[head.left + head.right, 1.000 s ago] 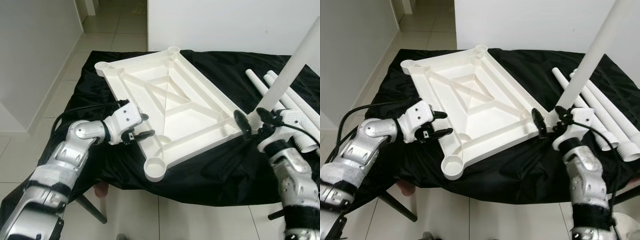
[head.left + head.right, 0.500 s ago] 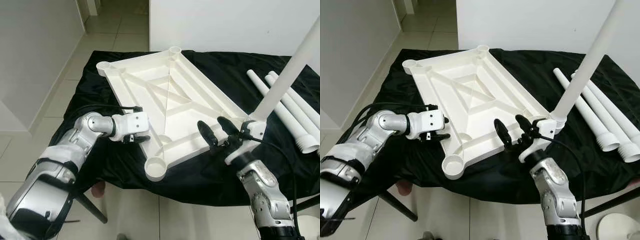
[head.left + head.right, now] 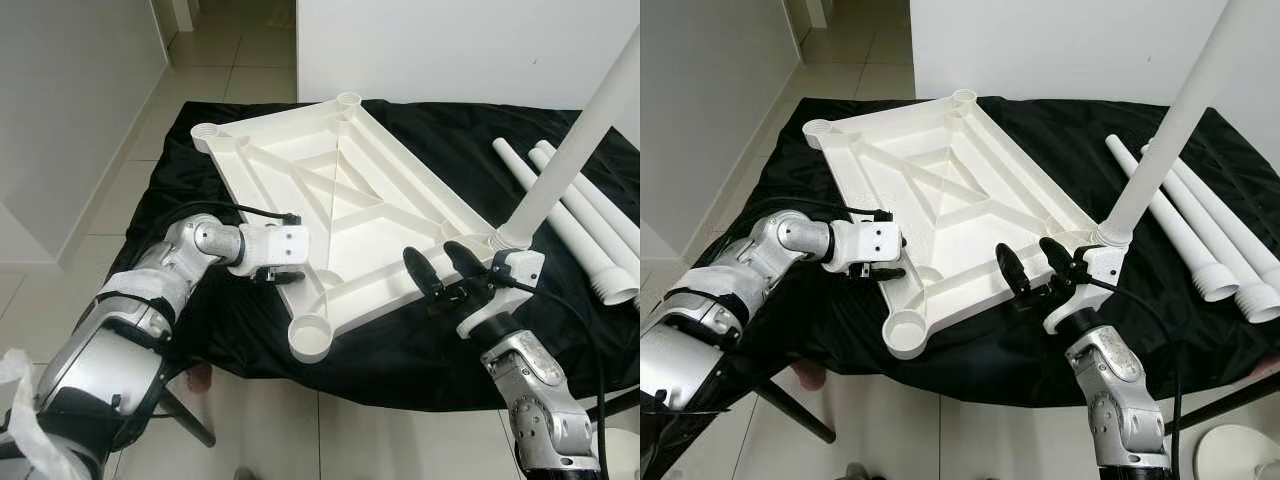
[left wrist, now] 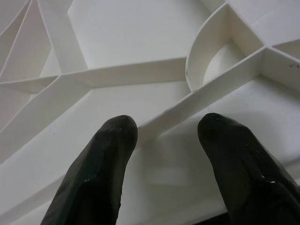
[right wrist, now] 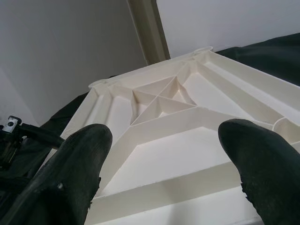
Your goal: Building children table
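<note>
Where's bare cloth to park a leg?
Free: black cloth between the upside-down white plastic tabletop and the loose white leg tubes. Crowded: the near edge, with the left gripper, right gripper and the upright white leg.

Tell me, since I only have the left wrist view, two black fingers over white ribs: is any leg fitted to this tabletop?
Observer: Yes, one leg stands upright in the near right corner socket of the tabletop.
Operator: Any spares?
Observer: Loose legs lie on the black cloth, right of the tabletop.
Operator: Where is the right tool?
Observer: The right tool is open at the tabletop's near edge, beside the standing leg.
</note>
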